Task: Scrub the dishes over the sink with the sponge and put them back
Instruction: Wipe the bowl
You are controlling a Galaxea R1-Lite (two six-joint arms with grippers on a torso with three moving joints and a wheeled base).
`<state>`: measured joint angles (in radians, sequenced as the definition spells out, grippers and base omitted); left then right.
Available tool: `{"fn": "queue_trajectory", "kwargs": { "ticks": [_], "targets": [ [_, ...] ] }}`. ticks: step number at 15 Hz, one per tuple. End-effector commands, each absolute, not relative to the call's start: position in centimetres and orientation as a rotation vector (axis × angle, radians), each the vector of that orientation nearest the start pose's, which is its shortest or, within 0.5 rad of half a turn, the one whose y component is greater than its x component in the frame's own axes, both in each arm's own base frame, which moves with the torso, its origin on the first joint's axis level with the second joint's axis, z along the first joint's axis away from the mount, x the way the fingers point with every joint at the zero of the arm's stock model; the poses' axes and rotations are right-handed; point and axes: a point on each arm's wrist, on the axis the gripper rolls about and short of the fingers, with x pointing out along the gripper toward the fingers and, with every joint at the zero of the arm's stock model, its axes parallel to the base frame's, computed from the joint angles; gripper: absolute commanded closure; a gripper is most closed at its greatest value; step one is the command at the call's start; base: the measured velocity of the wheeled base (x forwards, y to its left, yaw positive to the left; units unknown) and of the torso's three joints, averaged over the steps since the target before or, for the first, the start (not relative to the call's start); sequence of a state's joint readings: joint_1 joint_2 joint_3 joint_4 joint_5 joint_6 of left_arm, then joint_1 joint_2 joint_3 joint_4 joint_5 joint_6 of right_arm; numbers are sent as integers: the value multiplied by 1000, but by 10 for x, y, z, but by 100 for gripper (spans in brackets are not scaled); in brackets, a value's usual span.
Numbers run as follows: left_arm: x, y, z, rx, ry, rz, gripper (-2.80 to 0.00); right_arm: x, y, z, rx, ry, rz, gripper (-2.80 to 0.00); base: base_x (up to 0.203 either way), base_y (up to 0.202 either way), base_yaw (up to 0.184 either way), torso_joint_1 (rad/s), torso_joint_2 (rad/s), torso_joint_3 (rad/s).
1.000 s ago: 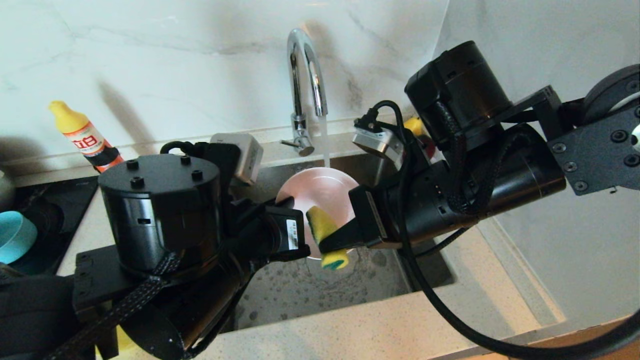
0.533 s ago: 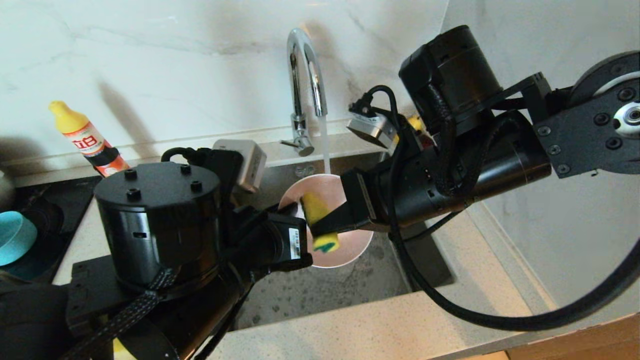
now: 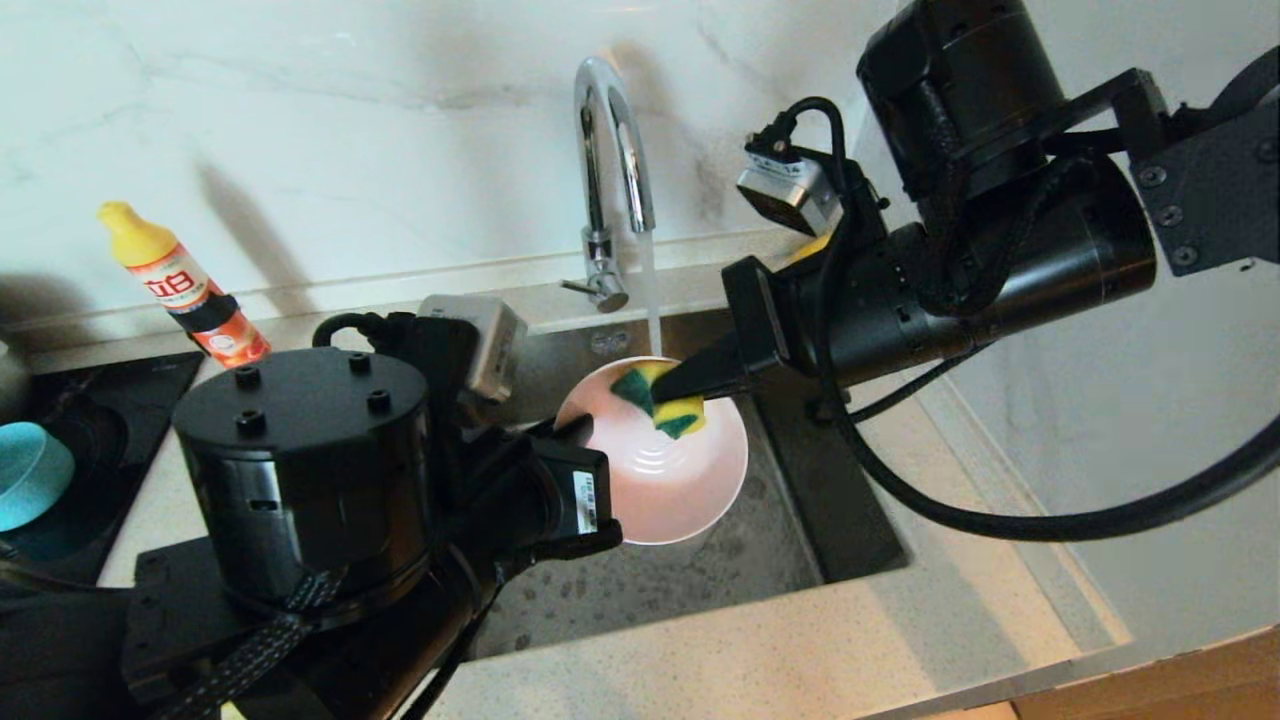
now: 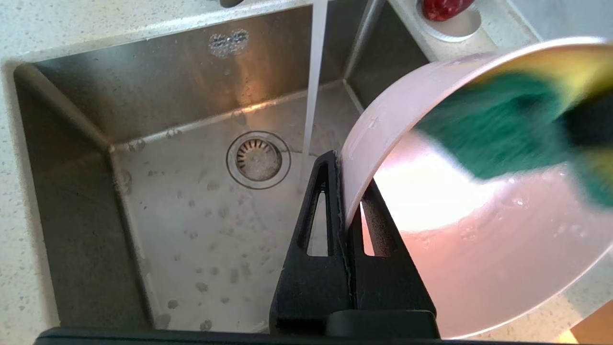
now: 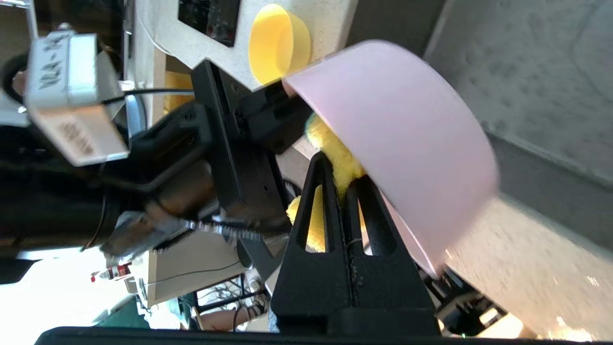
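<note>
Here the left gripper (image 3: 588,425) pinches the pink bowl (image 3: 660,480) by its 9 o'clock rim over the sink (image 3: 640,580), while the right gripper (image 3: 690,385), clamping the sponge (image 3: 668,400), reaches in from 1 o'clock.

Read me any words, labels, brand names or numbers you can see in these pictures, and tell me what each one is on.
"立白": red label of the yellow-capped orange plastic detergent bottle by the wall; smaller print under it is too small to read.
White sticker with a barcode on the left end effector: print too small to read.
Markings on the grey metal camera box of the left wrist: blurred, unreadable.
Nothing readable on the pale pink plastic bowl or the yellow and green sponge.
</note>
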<state>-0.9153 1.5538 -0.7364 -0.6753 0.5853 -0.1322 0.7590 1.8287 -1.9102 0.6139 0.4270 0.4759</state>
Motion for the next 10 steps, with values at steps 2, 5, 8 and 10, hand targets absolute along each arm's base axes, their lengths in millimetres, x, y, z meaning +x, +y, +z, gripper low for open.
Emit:
{"fn": "queue_trajectory", "kwargs": {
  "ticks": [2, 5, 8, 10],
  "targets": [
    [174, -205, 209, -37, 127, -317, 0, 223, 221, 342, 323, 800, 999, 0, 0, 0, 0, 0, 0, 0],
    [173, -203, 212, -46, 119, -315, 0, 218, 213, 340, 317, 840, 976, 0, 0, 0, 0, 0, 0, 0],
    [173, -201, 216, -58, 106, -309, 0, 216, 210, 332, 311, 876, 959, 0, 0, 0, 0, 0, 0, 0],
    [173, -199, 218, -62, 100, -303, 0, 217, 211, 326, 306, 899, 950, 0, 0, 0, 0, 0, 0, 0]
  ]
}}
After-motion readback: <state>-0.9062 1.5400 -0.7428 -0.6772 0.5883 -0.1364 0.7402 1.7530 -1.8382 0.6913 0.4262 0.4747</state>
